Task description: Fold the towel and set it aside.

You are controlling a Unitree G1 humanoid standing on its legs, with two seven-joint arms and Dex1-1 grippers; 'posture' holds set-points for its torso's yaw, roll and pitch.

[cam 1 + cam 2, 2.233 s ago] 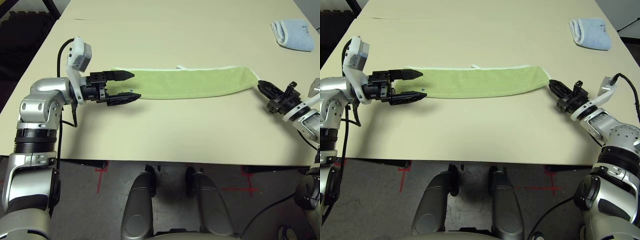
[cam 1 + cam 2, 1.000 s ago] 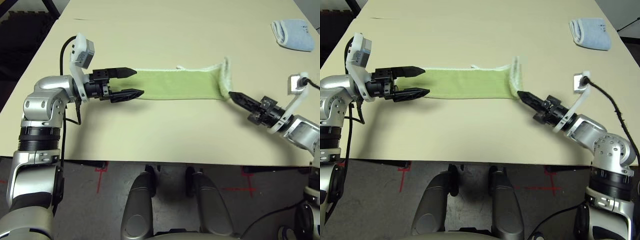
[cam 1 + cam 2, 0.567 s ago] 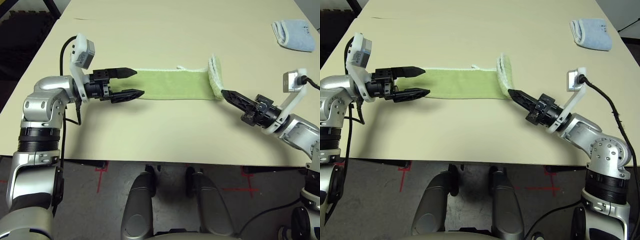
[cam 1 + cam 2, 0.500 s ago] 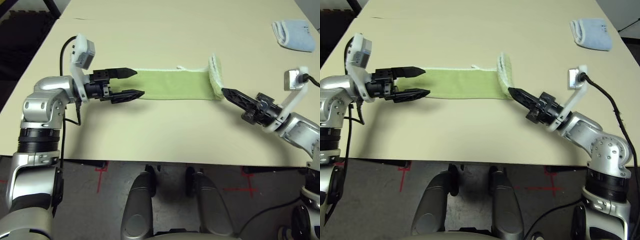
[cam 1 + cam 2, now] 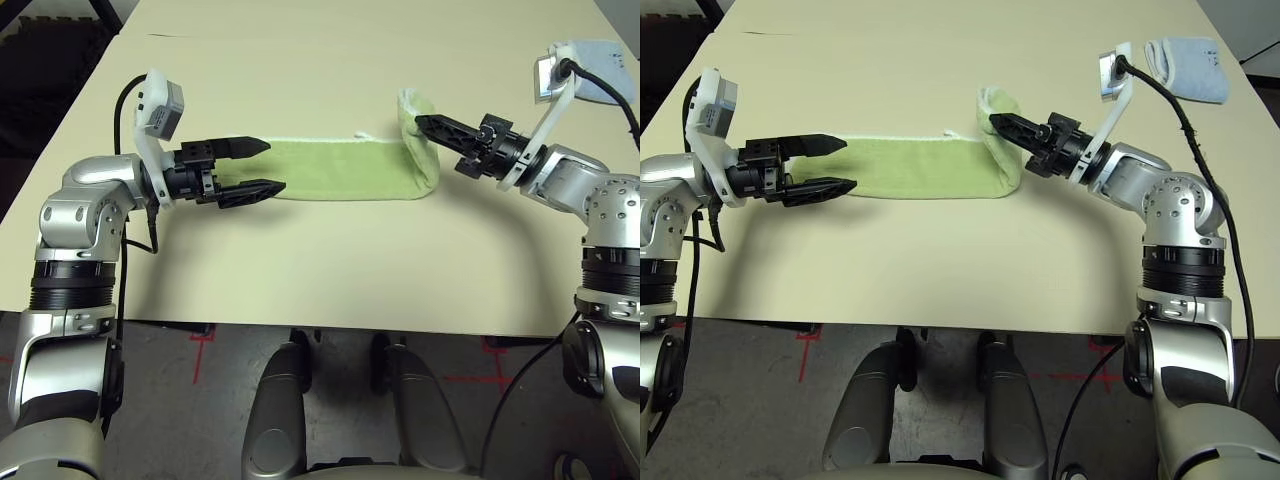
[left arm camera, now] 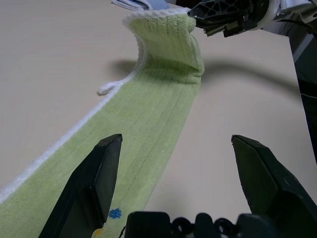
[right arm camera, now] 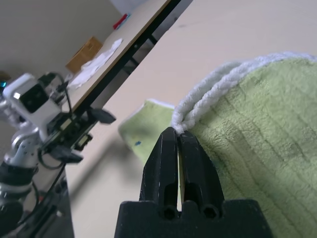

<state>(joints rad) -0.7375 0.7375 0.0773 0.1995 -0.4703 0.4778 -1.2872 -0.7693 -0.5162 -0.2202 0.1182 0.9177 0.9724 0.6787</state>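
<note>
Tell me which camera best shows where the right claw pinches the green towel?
The right wrist view: the right gripper is shut on the towel at its white stitched corner, seen close up. The head views show the raised end from above, the pinch itself small. The left wrist view looks along the towel at it from afar.

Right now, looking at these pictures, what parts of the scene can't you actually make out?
- Pale blue towel: in the left eye view, partly behind the right arm's wrist camera.
- Green towel: its left end lies beneath the open left claw fingers, so the edge there is partly covered.
- Underside of the lifted end held by the right claw: turned away in the head views.
- Small blue embroidery: too small to read, left wrist view.
</note>
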